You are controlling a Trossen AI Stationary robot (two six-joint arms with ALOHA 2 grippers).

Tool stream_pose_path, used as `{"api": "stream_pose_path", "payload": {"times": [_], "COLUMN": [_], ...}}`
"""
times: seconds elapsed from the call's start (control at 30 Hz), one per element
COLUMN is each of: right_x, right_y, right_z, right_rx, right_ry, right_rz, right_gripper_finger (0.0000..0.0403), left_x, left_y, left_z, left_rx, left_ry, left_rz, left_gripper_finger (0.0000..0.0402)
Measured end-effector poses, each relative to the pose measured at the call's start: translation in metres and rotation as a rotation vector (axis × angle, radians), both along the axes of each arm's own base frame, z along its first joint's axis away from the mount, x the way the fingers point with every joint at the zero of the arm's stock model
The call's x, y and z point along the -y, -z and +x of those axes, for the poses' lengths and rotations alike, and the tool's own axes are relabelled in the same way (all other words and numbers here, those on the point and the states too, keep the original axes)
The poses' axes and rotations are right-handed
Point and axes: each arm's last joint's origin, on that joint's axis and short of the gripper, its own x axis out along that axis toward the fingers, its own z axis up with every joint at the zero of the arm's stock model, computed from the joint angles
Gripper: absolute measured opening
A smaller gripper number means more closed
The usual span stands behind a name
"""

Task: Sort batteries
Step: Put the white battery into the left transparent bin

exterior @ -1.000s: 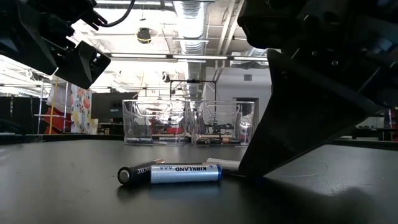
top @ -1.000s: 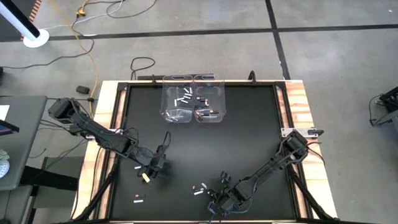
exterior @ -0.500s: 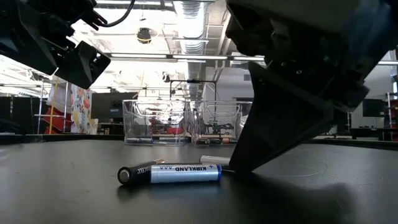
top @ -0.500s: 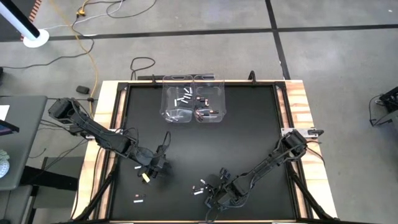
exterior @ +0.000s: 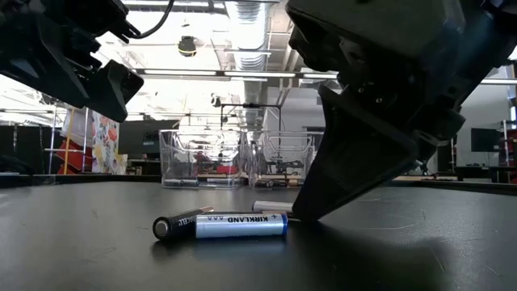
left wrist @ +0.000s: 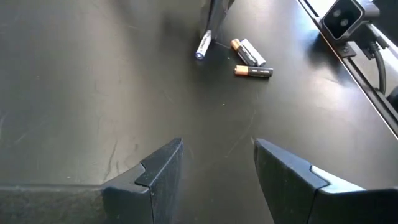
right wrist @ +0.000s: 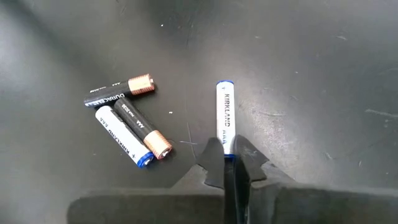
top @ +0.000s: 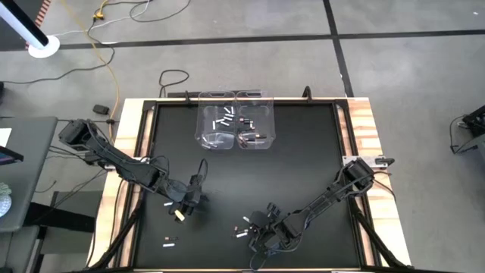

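Note:
A white battery with blue ends (right wrist: 224, 112) lies on the black table, and my right gripper (right wrist: 228, 151) is shut just at its end near the table's front edge (top: 256, 236). Three more batteries (right wrist: 127, 127), two dark with copper ends and one white, lie in a cluster beside it. In the low view the battery at my right fingertips lies behind a white one (exterior: 241, 225) and a dark one (exterior: 172, 225). My left gripper (left wrist: 217, 165) hovers open above the table at the front left (top: 186, 203), with nothing between its fingers. My right gripper has its two closed fingertips at the white battery's near end (right wrist: 224, 135). The fingers (exterior: 311, 206) slant down from the table's right and lie roughly along the battery. The battery rests flat on the table.
Two clear bins (top: 216, 121) (top: 255, 121) holding batteries stand side by side at the table's far edge. Two loose batteries (top: 170, 243) lie at the front left. Wooden rails (top: 362, 129) frame the black table top.
My right gripper has moved a little toward the table's left, up to the batteries, and its fingertips now stand at the end of the white battery. That battery has moved a little to the left; the other batteries have not moved.

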Motion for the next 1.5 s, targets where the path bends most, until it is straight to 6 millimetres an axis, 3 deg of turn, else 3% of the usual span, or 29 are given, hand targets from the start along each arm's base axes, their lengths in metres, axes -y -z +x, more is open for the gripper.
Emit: {"api": "stream_pose_path", "payload": {"times": [0.47, 0.97, 1.23, 1.5], "right_x": [0.002, 0.027, 0.043, 0.069], "right_y": [-0.008, -0.041, -0.075, -0.132], "right_z": [0.002, 0.033, 0.058, 0.082], "right_rx": [0.01, -0.066, -0.052, -0.042], "right_ry": [-0.013, -0.08, -0.147, -0.215], "right_rz": [0.0, -0.125, -0.176, -0.232], "right_gripper_finger": [0.0009, 0.0012, 0.0012, 0.0013], "left_x": [0.0, -0.002, -0.007, -0.023], "left_y": [0.0, 0.001, 0.009, 0.026], "left_z": [0.0, 0.0, -0.005, -0.039], "left_rx": [-0.001, -0.011, -0.001, 0.104], "left_ry": [-0.002, -0.03, -0.1, -0.156], "left_rz": [-0.002, 0.022, 0.028, -0.118], "left_gripper_finger": [0.0194, 0.0194, 0.0194, 0.0194]}}
